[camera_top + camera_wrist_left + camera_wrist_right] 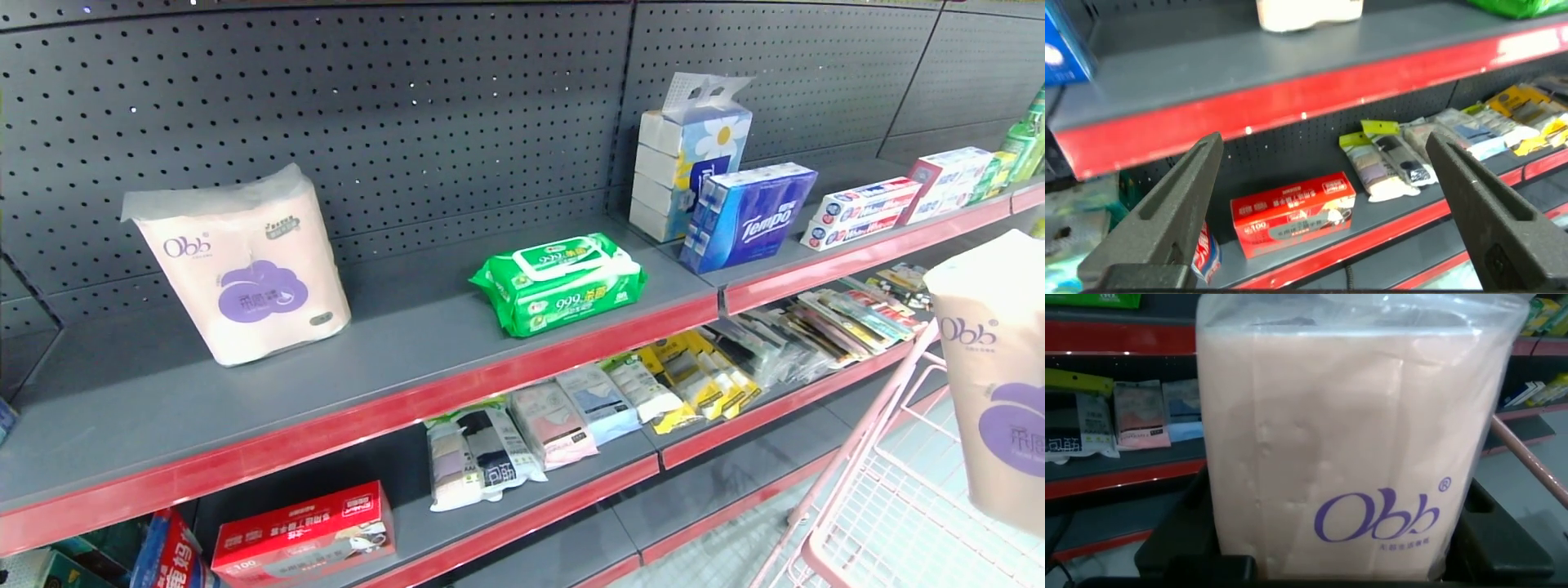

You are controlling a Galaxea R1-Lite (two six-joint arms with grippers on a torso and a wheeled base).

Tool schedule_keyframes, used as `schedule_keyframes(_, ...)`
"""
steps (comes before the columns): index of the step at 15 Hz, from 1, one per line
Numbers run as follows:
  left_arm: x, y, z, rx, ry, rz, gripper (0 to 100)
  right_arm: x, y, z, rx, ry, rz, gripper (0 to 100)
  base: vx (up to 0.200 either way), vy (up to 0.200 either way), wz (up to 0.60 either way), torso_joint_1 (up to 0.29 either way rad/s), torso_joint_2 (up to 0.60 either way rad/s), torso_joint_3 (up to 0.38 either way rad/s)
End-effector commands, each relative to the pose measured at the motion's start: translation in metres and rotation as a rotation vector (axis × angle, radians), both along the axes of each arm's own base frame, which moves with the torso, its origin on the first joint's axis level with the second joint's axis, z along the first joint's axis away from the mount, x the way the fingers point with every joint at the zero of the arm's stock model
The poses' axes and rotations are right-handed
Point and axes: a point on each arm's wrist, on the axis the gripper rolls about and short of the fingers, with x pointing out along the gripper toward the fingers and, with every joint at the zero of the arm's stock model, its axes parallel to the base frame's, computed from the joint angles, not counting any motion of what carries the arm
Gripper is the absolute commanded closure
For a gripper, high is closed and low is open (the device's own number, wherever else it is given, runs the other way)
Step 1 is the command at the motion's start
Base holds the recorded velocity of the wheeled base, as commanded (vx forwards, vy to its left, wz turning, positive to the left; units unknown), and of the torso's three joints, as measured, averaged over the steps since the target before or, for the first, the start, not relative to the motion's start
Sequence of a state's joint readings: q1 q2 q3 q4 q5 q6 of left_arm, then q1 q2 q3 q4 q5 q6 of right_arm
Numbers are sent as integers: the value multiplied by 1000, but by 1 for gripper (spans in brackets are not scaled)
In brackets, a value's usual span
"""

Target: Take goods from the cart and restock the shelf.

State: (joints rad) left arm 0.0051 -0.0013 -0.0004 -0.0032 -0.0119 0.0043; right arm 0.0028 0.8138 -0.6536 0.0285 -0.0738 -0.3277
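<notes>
Above the pink wire cart (816, 559), the right end effector (1343, 567) grips the pale pink plastic-wrapped tissue pack (1339, 416); the left end effector (1324, 147) gapes empty before the red-edged grey shelf (1208, 57)

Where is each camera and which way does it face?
Head view: robot's head, facing forward and down at the grey metal shelf with red edge; held pink plastic-wrapped paper-roll pack at right.
Left wrist view: left wrist, looking through the open left hand at a red rectangular tissue box on a lower shelf.
Right wrist view: right wrist, facing that pack, clamped in the right hand.
Shared: head and left wrist show the red box; head and right wrist, the pack.
</notes>
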Motion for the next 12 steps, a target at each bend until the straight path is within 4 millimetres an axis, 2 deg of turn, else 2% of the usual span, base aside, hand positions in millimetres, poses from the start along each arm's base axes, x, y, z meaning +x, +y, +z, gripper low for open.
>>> schedule_keyframes(1, 0, 0, 0, 0, 2, 1, 0, 1, 0, 0, -1, 5, 1, 100, 0, 0, 0, 222, -456, -251)
schedule_keyframes(12, 0, 0, 0, 0, 2, 1, 0, 5, 0, 0, -2, 14, 1, 100, 0, 0, 0, 176, -370, -200)
